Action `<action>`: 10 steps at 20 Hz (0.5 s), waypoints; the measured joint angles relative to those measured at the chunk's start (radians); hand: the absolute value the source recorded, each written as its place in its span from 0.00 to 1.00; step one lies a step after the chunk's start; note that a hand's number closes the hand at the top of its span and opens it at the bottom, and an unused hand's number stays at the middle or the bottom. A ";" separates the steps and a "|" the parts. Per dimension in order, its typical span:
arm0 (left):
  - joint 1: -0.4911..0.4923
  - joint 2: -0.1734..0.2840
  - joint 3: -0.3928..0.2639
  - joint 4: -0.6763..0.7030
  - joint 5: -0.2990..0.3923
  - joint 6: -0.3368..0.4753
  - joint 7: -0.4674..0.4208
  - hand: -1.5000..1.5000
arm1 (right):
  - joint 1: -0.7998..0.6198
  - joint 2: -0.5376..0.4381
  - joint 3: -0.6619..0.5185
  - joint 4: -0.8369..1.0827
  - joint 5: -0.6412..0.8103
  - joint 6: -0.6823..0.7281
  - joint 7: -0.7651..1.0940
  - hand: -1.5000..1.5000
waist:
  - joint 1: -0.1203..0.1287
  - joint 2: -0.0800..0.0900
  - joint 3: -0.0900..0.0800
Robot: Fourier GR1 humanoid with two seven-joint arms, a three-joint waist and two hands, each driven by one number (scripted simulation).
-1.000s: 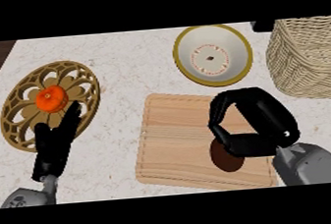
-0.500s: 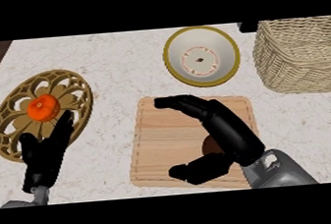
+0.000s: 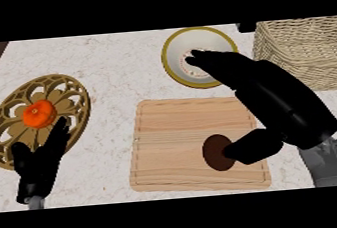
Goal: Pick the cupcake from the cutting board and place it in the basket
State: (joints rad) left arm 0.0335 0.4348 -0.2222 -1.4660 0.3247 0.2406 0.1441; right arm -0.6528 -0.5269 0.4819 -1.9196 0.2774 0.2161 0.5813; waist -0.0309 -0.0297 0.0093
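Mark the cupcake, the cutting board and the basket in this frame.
cupcake (image 3: 216,152), head view, on its dark top left of the thumb.
cutting board (image 3: 173,130), head view, on bare wood.
basket (image 3: 309,67), head view, on the woven front wall.

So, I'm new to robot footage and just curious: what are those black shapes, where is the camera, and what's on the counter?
The camera sits at the robot's head, looking steeply down at a pale speckled counter. The black shapes are its two hands on grey forearms, coming in from below.

The left hand rests open at the lower left, fingers up, overlapping the edge of an ornate gold openwork plate that carries an orange fruit.

The right hand stretches over a wooden cutting board, its thumb beside a dark brown round thing, probably the cupcake. It is not grasped; the fingers are straight.

Behind the board is a yellow-rimmed plate, and at the upper right a woven basket, where the cupcake is meant to go.
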 measured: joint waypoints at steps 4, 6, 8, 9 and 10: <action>0.010 0.004 0.008 -0.011 0.004 -0.005 -0.002 0.50 | -0.068 -0.084 -0.037 -0.047 -0.130 0.181 0.128 0.00 | -0.002 0.001 -0.001; 0.013 0.003 0.010 -0.016 0.005 -0.009 -0.003 0.50 | -0.089 -0.123 -0.051 -0.054 -0.208 0.269 0.177 0.00 | -0.002 0.004 -0.001; 0.014 0.002 0.010 -0.020 0.003 -0.007 0.000 0.50 | -0.114 -0.159 -0.070 -0.055 -0.289 0.340 0.222 0.00 | 0.000 0.005 0.000; 0.016 0.004 0.014 -0.017 0.005 -0.011 -0.004 0.50 | -0.123 -0.177 -0.075 -0.060 -0.327 0.369 0.241 0.00 | -0.001 0.006 0.000; 0.016 -0.002 0.011 -0.017 0.002 -0.008 -0.005 0.50 | -0.130 -0.193 -0.081 -0.062 -0.361 0.389 0.251 0.00 | -0.001 0.006 0.001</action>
State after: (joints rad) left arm 0.0496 0.4327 -0.2114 -1.4830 0.3262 0.2323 0.1392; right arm -0.7825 -0.7194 0.4014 -1.9819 -0.0837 0.6053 0.8321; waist -0.0323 -0.0234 0.0100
